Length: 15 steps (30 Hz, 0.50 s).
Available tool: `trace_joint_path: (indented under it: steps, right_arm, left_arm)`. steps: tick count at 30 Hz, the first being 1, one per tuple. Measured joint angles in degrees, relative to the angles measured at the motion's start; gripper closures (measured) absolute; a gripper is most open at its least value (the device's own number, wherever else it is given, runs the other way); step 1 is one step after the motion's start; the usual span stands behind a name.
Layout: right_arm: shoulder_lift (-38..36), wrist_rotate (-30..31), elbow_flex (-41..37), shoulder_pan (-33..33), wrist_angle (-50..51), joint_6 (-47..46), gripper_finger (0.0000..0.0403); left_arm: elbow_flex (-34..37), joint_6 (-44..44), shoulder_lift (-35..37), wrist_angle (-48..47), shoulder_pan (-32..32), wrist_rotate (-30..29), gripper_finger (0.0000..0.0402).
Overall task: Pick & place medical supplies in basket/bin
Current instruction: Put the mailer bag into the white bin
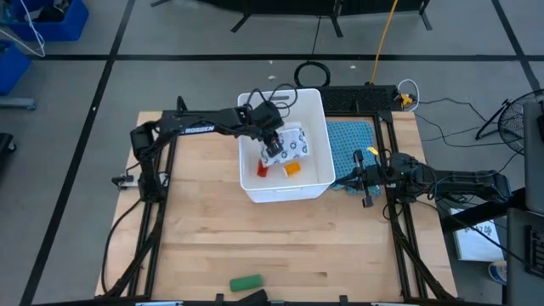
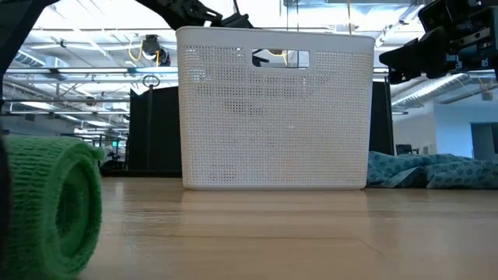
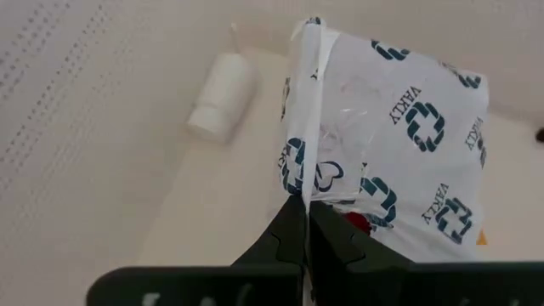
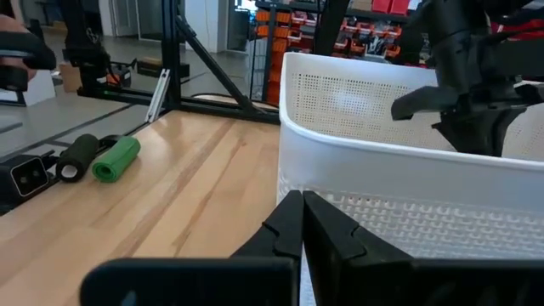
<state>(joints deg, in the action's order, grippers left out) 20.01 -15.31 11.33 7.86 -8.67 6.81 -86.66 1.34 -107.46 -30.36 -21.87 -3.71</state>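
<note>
White pouch [image 3: 382, 136] pinched in left fingers [image 3: 289, 242] inside white tub [image 1: 319, 106]; right fingers [image 4: 327, 229] closed, empty; wooden table [image 1: 204, 238]; green roll [image 1: 246, 282] near edge.

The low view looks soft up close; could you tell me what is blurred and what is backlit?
Low view: the green roll at the near left is out of focus, and the basket stands backlit by bright ceiling lights. Left wrist view: the pouch is pale and glossy.

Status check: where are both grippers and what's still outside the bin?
Left gripper inside the bin, shut on the printed pouch. Right gripper shut, empty, beside the bin over the teal cloth. Green roll still on the table, nothing blocking.
</note>
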Motion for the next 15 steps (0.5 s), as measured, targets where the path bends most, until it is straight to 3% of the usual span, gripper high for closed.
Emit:
trace_joint_path:
  steps: [6,15]
  right_arm:
    - [0.00,0.04,0.02,0.00,-0.02,-0.11,0.0403]
    - [0.00,0.11,0.02,0.02,-0.04,-0.07,0.0403]
  left_arm:
    - [0.01,-2.75,0.96,-1.24,0.33,1.33,0.0368]
    - [0.01,-3.07,4.94,-1.45,1.43,1.12,0.0288]
